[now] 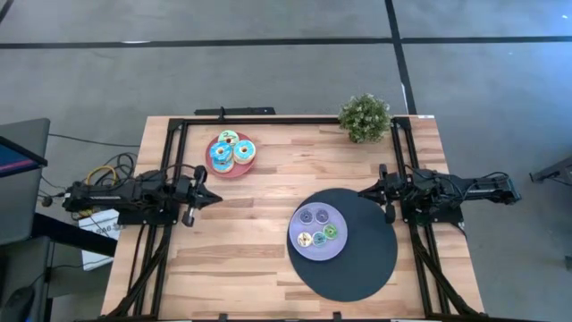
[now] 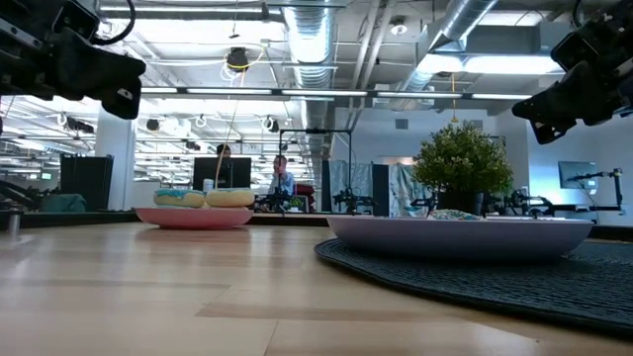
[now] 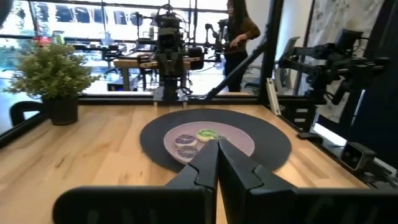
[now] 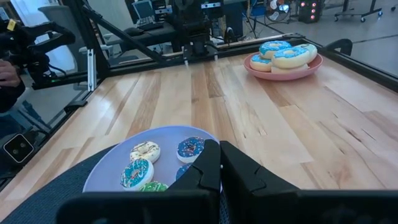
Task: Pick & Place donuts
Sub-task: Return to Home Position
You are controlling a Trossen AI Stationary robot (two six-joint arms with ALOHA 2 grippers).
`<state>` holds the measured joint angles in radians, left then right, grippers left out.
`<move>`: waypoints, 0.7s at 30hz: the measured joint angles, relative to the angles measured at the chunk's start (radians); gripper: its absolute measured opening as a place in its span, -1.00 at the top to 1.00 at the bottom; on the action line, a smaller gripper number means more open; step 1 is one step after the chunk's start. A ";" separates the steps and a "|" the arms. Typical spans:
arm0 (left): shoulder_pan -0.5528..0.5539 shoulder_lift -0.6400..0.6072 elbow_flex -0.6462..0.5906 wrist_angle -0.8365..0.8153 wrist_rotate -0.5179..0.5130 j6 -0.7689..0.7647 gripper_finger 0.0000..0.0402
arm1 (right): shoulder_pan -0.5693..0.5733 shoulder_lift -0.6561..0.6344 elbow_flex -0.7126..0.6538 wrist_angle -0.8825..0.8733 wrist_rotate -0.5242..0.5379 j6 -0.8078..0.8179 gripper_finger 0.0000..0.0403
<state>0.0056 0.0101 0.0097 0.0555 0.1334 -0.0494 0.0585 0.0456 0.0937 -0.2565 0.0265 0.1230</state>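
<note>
Your left gripper (image 1: pixel 213 198) sits at left-centre of the high view, fingers pressed together with nothing between them, pointing across the wooden table (image 1: pixel 250 277). Over at right-centre, your right gripper (image 1: pixel 365 190) mirrors it: fingers pinched tight, empty, its tip right at the edge of the dark round mat (image 1: pixel 371 268). Both are well clear of the plates.

Now the donuts. The big donuts (image 1: pixel 232 150), iced teal and cream, are piled on the pink plate (image 1: pixel 234 173) in the upper middle of the frame, nearer your left arm. The small donuts (image 1: pixel 318 226), in purple, green, cream and teal, lie clustered on the lavender plate (image 1: pixel 308 254), which rests on the mat, lower right of centre.

A potted plant (image 1: pixel 365 117) stands at the table's upper right corner. In the low view, a person (image 2: pixel 283 178) sits far behind the table.
</note>
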 joint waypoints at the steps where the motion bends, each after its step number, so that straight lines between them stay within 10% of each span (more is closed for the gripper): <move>1: -0.014 0.000 0.000 -0.001 -0.009 0.000 1.00 | 0.000 0.000 0.000 0.000 0.000 0.000 1.00; 21: -0.067 0.000 -0.002 -0.023 -0.142 0.081 1.00 | 0.000 0.000 0.000 0.000 0.000 0.000 1.00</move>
<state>-0.0616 0.0105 0.0082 0.0326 -0.0086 0.0315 0.0584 0.0455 0.0937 -0.2566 0.0265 0.1230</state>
